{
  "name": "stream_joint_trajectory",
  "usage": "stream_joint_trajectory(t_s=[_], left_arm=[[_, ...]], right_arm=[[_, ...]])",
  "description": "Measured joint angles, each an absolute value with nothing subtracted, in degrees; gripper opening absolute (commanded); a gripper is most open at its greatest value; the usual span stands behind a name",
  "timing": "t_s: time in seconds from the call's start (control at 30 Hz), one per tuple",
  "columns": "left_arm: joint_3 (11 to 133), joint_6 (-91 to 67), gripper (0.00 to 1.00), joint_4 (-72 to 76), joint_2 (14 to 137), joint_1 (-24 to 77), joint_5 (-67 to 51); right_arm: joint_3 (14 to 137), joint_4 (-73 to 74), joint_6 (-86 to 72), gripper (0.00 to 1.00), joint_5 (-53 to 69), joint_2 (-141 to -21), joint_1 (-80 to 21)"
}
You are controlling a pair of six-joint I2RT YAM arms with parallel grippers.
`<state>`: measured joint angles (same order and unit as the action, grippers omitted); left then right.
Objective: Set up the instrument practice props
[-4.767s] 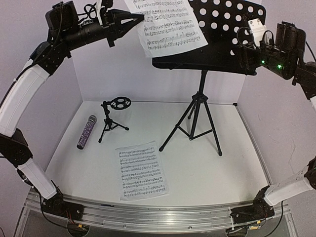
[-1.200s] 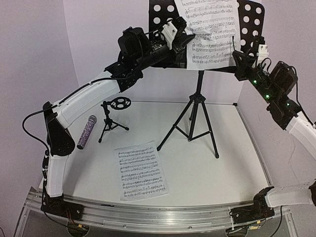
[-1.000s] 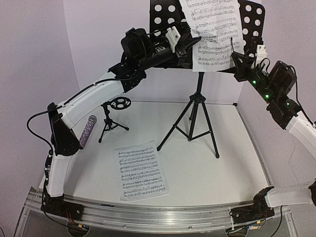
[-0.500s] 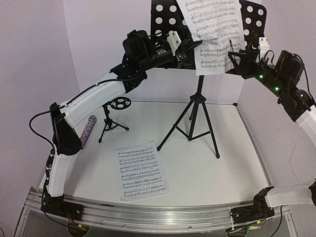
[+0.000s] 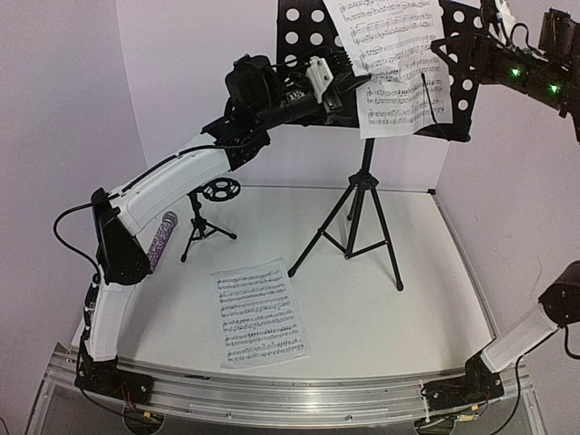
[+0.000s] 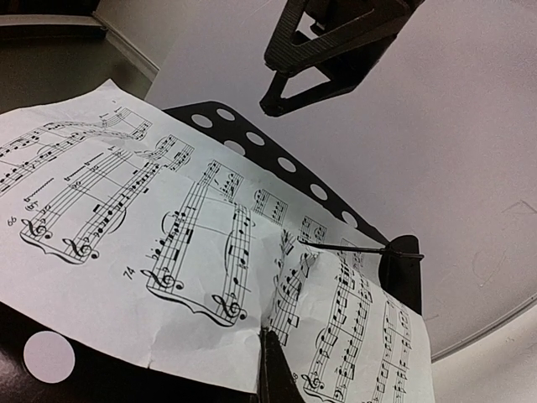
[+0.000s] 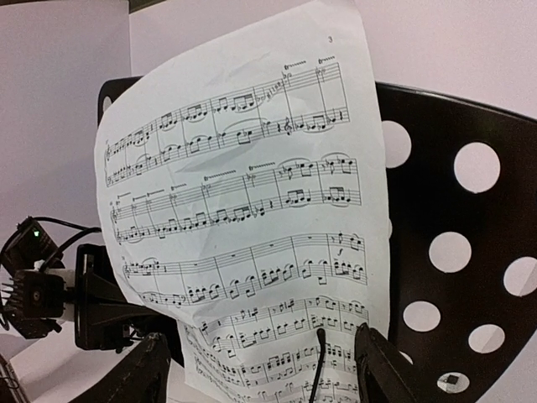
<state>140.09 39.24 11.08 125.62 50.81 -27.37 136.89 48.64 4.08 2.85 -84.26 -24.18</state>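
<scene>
The tall black music stand holds a white sheet-music page against its perforated tray. My left gripper is shut on that page's lower left edge; in the left wrist view its closed fingertips pinch the creased paper. My right gripper hovers open at the tray's upper right, off the page. The right wrist view has its fingers spread before the page. A second page lies flat on the table. The small mic stand stands left, the purple microphone beside it.
A thin black retainer wire lies across the page's lower right. The stand's tripod legs spread over the middle of the table. White walls close in at the back and right. My left arm arches over the mic stand.
</scene>
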Motion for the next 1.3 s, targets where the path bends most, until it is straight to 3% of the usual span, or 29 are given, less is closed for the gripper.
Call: stream_joint_trajectory(t_s=[0.3, 0.47, 0.57, 0.8, 1.3], left_arm=[[139.05, 39.21, 0.00, 11.71, 125.17, 50.78, -27.38], [137.81, 39.05, 0.00, 12.49, 124.61, 50.78, -27.40], [137.28, 39.00, 0.00, 12.79, 124.50, 50.78, -27.40], [136.99, 38.98, 0.00, 13.13, 124.46, 50.68, -27.44], [136.99, 38.98, 0.00, 13.10, 124.46, 50.68, -27.80]], right_arm=[[148.88, 52.09, -1.65, 0.71, 10.59, -91.68, -18.27], [146.04, 46.33, -13.01, 0.61, 23.45, -92.85, -4.45], [143.22, 42.63, -17.57, 0.56, 30.58, -93.27, -1.23], [139.16, 37.83, -20.05, 0.52, 40.58, -93.17, -1.04], [136.57, 34.67, -20.02, 0.38, 41.32, -93.76, -1.06]])
